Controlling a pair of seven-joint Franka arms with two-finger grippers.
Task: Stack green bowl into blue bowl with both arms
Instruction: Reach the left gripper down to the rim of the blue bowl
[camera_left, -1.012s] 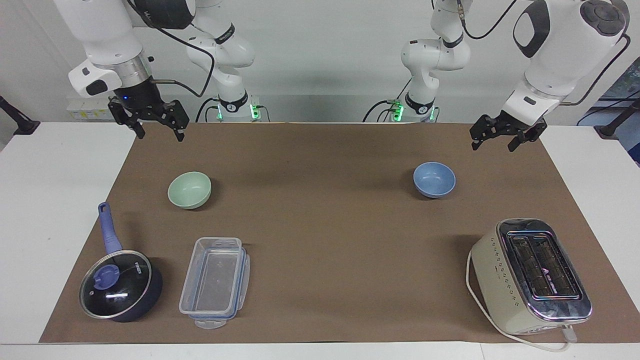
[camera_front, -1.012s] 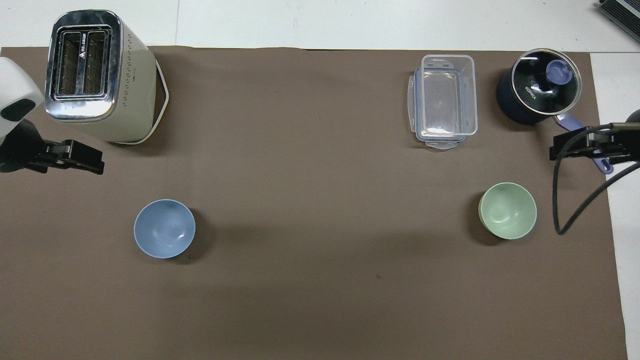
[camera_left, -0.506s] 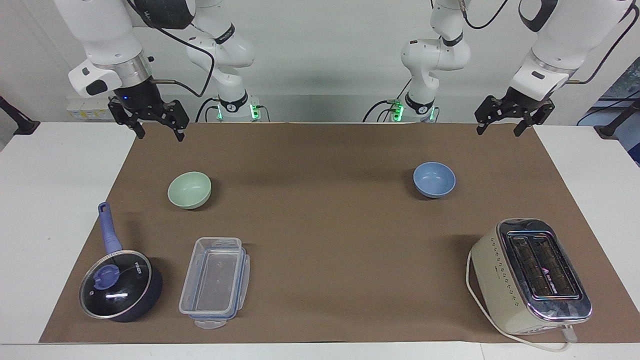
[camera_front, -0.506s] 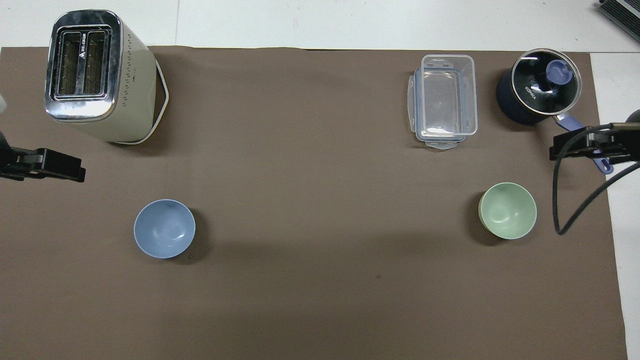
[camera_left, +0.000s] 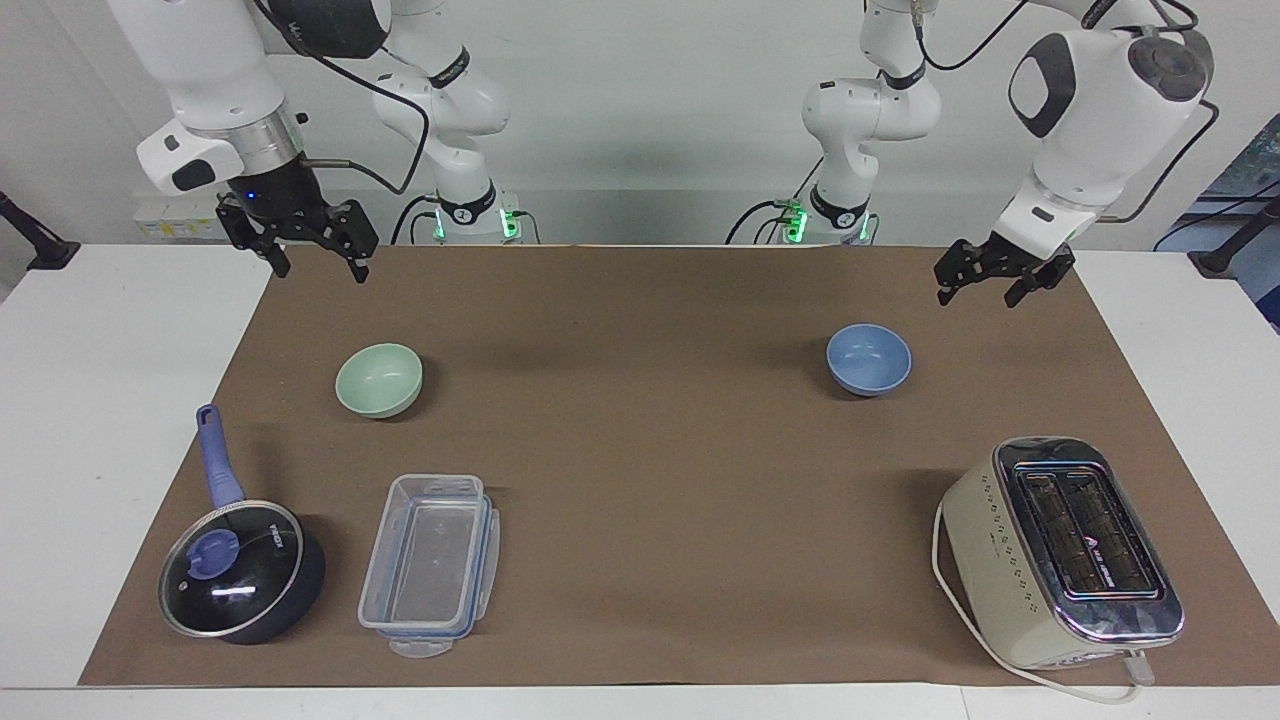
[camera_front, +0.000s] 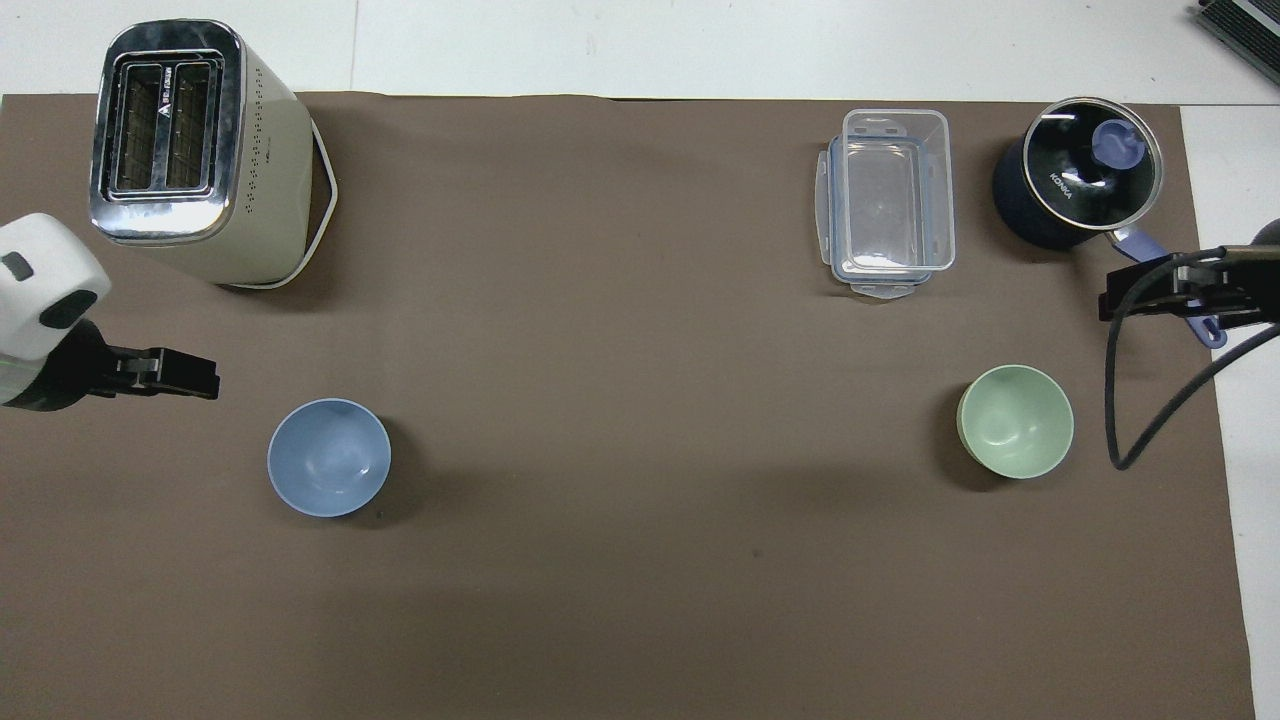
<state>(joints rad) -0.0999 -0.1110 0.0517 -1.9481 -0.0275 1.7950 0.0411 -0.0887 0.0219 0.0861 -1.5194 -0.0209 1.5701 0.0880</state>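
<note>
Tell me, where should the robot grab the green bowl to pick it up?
Probably by its rim. The green bowl sits upright and open, with smooth round sides that give no handle, so one finger inside and one outside the wall, coming straight down, suits best. The right end effector hangs up in the air at that end.

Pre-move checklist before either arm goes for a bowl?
1. Green bowl upright, empty, free on the mat: ok.
2. Blue bowl upright, empty, ready to receive: ok.
3. Right gripper open, raised above the mat's edge by the robots, holding nothing: ok.
4. Left gripper open, raised above the mat near the blue bowl, holding nothing: ok.
5. Mat between the bowls bare; pan, container and toaster sit farther from the robots: ok.
</note>
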